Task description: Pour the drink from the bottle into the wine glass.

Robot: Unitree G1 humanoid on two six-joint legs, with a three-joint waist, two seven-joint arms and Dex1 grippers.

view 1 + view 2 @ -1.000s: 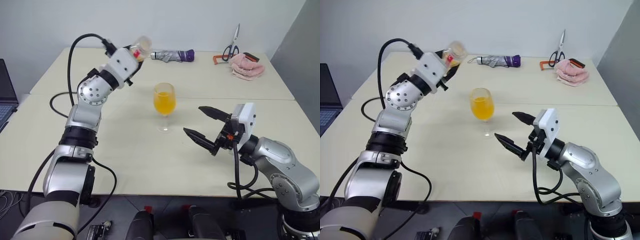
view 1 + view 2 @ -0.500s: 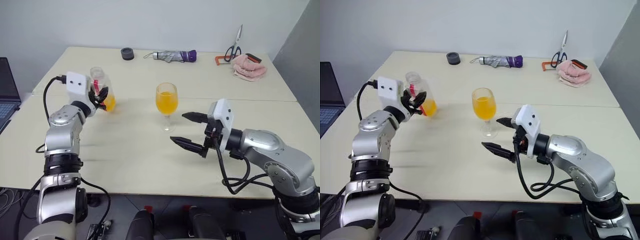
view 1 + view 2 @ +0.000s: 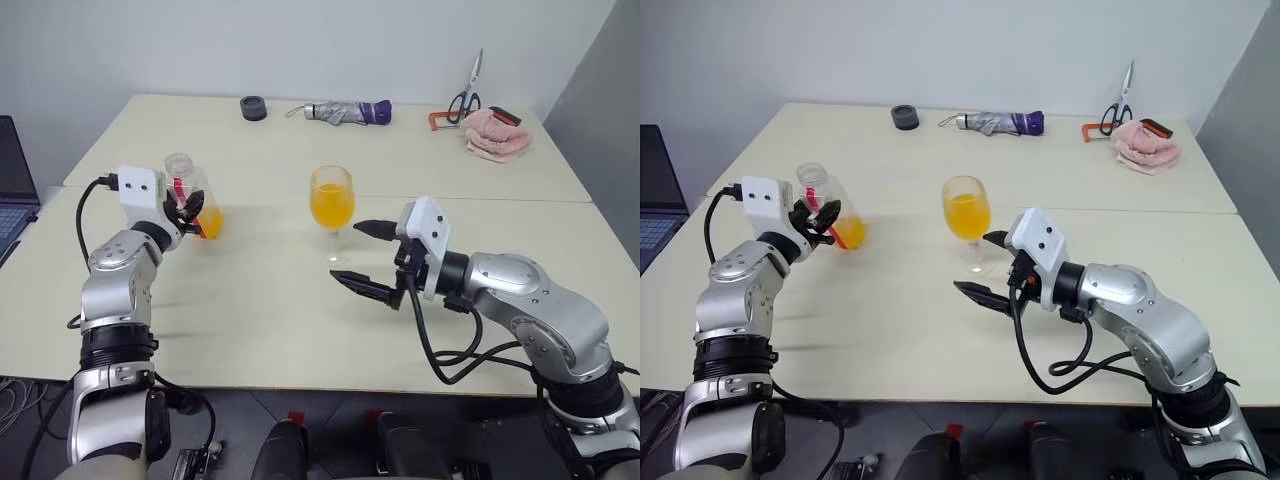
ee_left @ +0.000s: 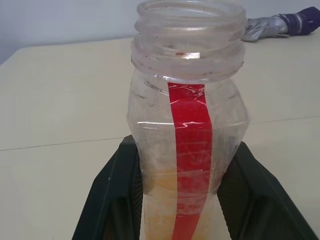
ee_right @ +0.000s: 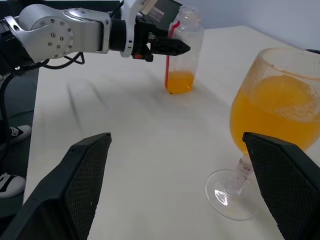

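Orange drink [image 3: 331, 205] fills the fragile clear stemmed wine glass [image 3: 331, 212] mid-desk just ahead of the right gripper's [image 3: 362, 260] spread fingers, while the left gripper [image 3: 190, 208], clamped low on the light, slippery, uncapped clear plastic bottle [image 3: 192, 195], stands it near the desk's left edge.

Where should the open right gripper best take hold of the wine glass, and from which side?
Probably at the thin stem, coming level from the robot's side. The wine glass stands upright and the bowl is wide and full of drink. The right gripper is open just before it.
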